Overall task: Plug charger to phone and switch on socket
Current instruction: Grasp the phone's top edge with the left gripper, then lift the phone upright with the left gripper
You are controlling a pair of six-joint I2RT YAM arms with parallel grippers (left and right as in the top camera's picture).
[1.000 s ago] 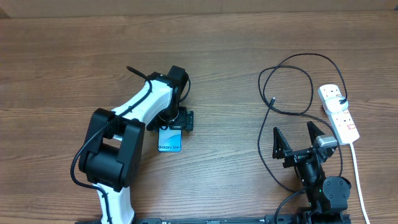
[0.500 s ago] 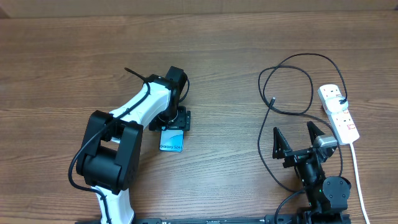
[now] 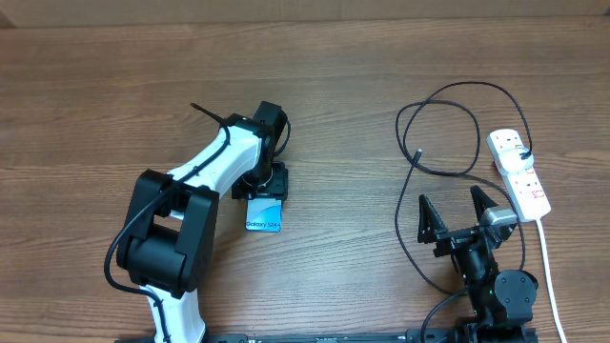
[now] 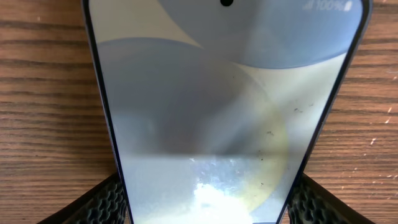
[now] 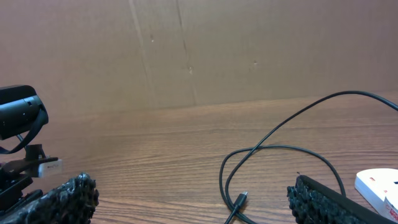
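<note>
The phone [image 3: 263,213] lies flat on the wooden table, light blue screen up, and fills the left wrist view [image 4: 224,112]. My left gripper [image 3: 260,186] reaches down over its far end, and its black fingers [image 4: 109,202] press against both long edges of the phone. The charger [image 3: 467,84] is a thin black cable looped at the right, its plug tip [image 3: 419,151] lying loose on the wood [image 5: 241,199]. It runs to the white socket [image 3: 519,173] at the right edge [image 5: 379,183]. My right gripper [image 3: 456,211] stands open near the front, holding nothing [image 5: 193,199].
The socket's white cord [image 3: 548,267] runs toward the front edge on the right. A brown cardboard wall [image 5: 186,50] stands behind the table. Part of the black cable [image 3: 405,238] trails past the right arm's base.
The left gripper's jaws have drawn in from wide open to the phone's sides. The phone has shifted slightly. The right arm has not moved.
</note>
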